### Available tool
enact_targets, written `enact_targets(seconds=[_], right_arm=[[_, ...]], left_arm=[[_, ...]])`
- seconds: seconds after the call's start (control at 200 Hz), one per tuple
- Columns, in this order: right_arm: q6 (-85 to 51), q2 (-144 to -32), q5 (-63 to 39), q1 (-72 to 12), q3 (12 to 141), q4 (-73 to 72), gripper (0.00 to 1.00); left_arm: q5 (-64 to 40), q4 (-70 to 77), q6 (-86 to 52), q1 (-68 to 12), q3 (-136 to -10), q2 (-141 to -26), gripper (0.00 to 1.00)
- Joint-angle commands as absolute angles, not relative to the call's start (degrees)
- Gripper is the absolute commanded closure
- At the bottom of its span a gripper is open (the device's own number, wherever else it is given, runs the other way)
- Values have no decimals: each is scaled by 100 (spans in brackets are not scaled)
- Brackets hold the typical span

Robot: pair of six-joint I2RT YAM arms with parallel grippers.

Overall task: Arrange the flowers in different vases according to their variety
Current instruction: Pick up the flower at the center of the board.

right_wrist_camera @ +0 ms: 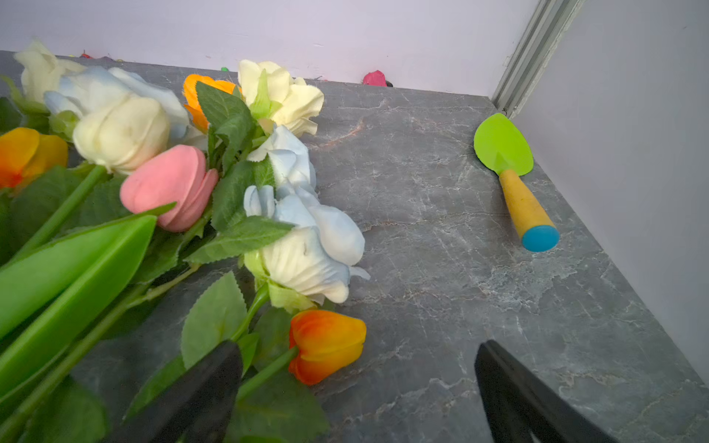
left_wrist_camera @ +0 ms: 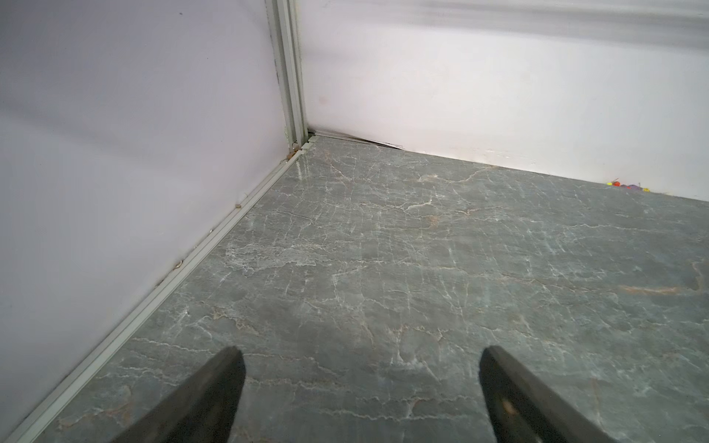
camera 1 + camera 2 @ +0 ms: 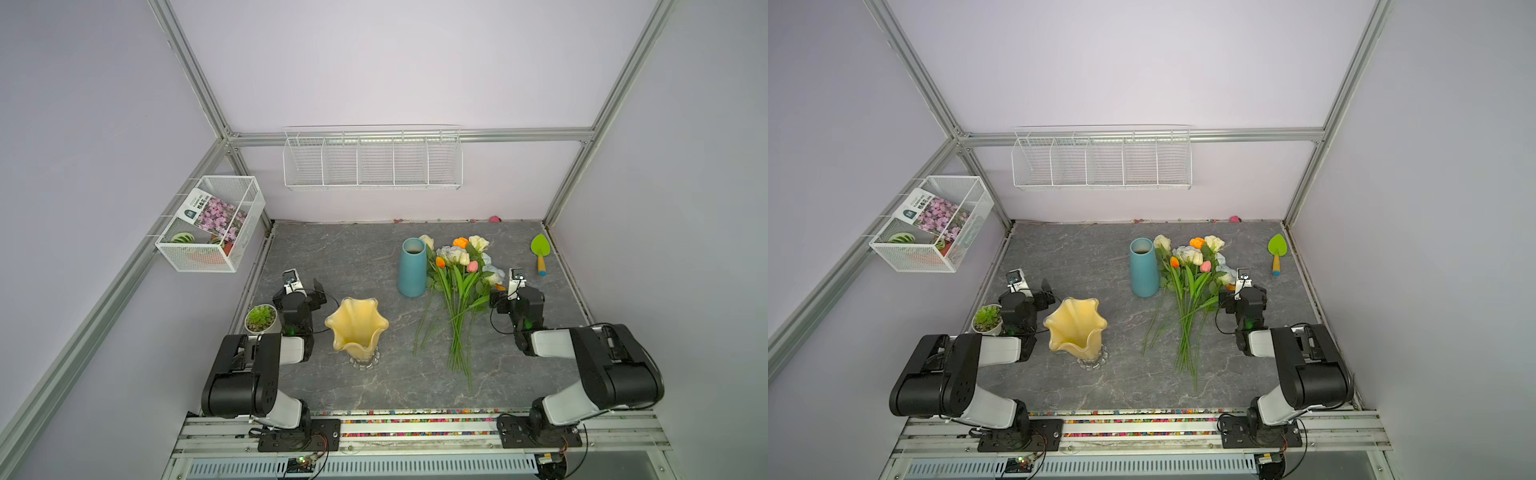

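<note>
Left claw (image 2: 362, 352), right claw (image 1: 358, 345): agape, low

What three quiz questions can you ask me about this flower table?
1. True or false: all the flowers lie on the table.
2. The teal vase stands: A beside the flowers, B on its side, C inside a gripper.
3. Fill in: the left gripper and right gripper are both ____.
Key: 1 true; 2 A; 3 open.
</note>
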State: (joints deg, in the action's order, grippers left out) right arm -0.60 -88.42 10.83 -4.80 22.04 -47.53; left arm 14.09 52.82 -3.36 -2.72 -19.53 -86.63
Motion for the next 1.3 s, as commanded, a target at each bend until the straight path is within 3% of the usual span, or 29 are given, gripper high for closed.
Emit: enact_targets(seconds=[0.0, 0.9, 1.065, 1.294], right_arm=[[-105, -8736, 1072, -447, 2281, -4720, 1], [-47, -8711, 1039, -455, 2255, -4754, 1], [100, -7963, 862, -473, 2177, -4446, 1], [-574, -6108, 551, -571, 2668, -2100, 1]], left_arm=[[1406, 5228, -362, -255, -2082, -8656, 0], [1411, 5226, -360, -255, -2083, -8655, 0], [1242, 5336, -134, -299, -1821, -8188, 0], [1395, 2238, -435, -299, -2642, -6251, 0]])
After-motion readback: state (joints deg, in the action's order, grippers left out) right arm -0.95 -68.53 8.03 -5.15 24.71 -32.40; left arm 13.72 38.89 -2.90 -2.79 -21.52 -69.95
